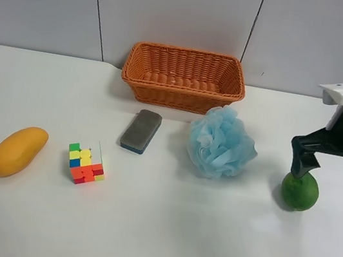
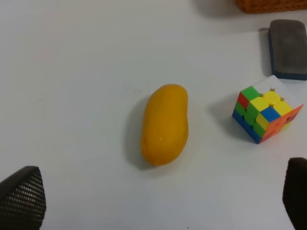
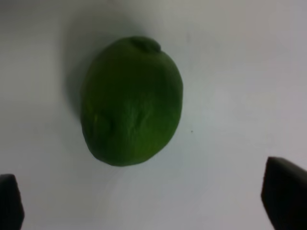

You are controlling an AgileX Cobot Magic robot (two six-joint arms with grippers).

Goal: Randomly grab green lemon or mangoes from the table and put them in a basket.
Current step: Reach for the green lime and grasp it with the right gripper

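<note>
While my right gripper point(image 3: 148, 203) hangs just over the green lemon point(image 1: 299, 191) at the right edge of the exterior high view, its two dark fingers stand wide apart and grip nothing. My wrist camera shows the fruit lying beyond the tips, not between them, and I cannot tell whether the tool brushes its top. The lemon is a glossy, dark-green oval with a small nub at one end and a few shallow dimples, and it rests on the plain white table point(image 1: 153, 243). My left gripper point(image 2: 158, 203) is spread just as wide and is also empty, and one fingertip point(image 2: 21, 196) shows a fine cross-hatched pad. Ahead of it lies the mango point(image 1: 17, 151), smooth, elongated and yellow-orange, at the left of the exterior view. Just beside the mango is a multicoloured cube point(image 1: 85, 163). The basket point(image 1: 181, 89), woven orange-brown wicker with flared sides, sits at the upper centre against the wall. In front of the basket are a grey felt-topped eraser point(image 1: 141, 131) and a frilly pale-blue mesh pouf point(image 1: 222, 143).
</note>
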